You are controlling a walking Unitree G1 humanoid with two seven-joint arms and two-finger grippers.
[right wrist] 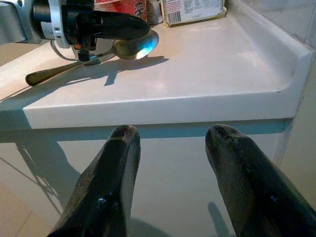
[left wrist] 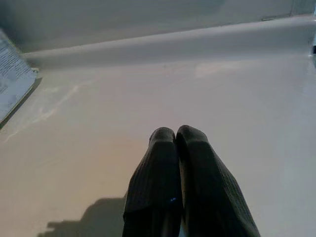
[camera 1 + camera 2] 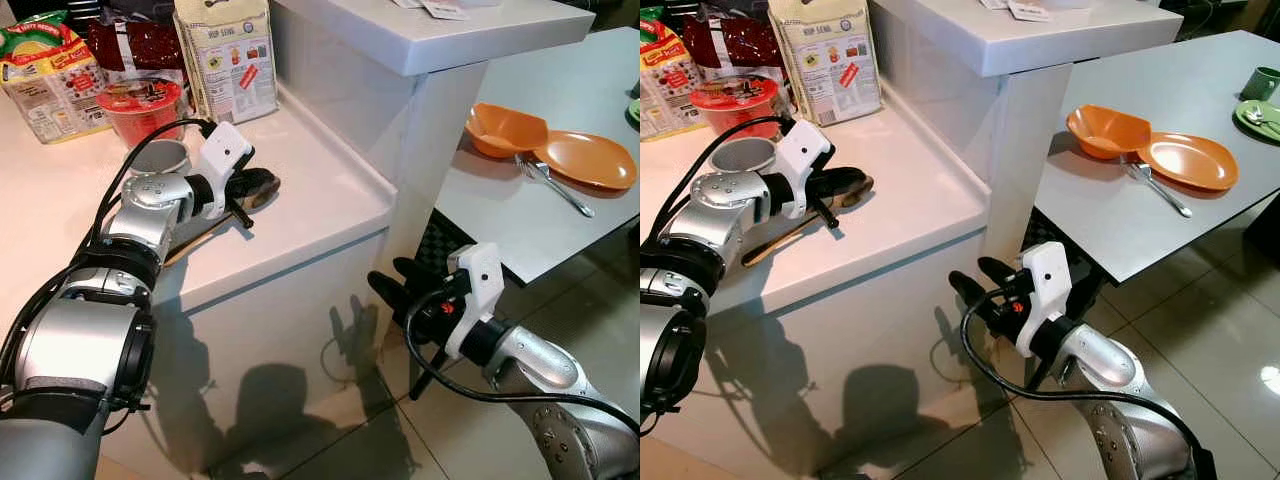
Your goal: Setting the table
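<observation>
A spoon (image 1: 132, 46) with a metal bowl and a brownish handle (image 3: 196, 243) is seen against the white counter (image 3: 300, 200). My left gripper (image 3: 255, 186) is right by the spoon's bowl, fingers shut; from here I cannot tell whether they touch the spoon. Lower down, in front of the counter's face, my right gripper (image 3: 972, 280) is open and holds nothing. On the grey table (image 3: 520, 225) at the right stand an orange bowl (image 3: 503, 130) and an orange plate (image 3: 588, 158), with a fork (image 3: 556, 186) beside them.
Behind the spoon are a metal cup (image 3: 160, 157), a red noodle cup (image 3: 140, 108) and food bags (image 3: 228, 55). A raised white ledge (image 3: 430, 40) divides counter from table. A green cup (image 3: 1265, 82) and green plate (image 3: 1252, 117) sit at the table's far right. Tiled floor lies below.
</observation>
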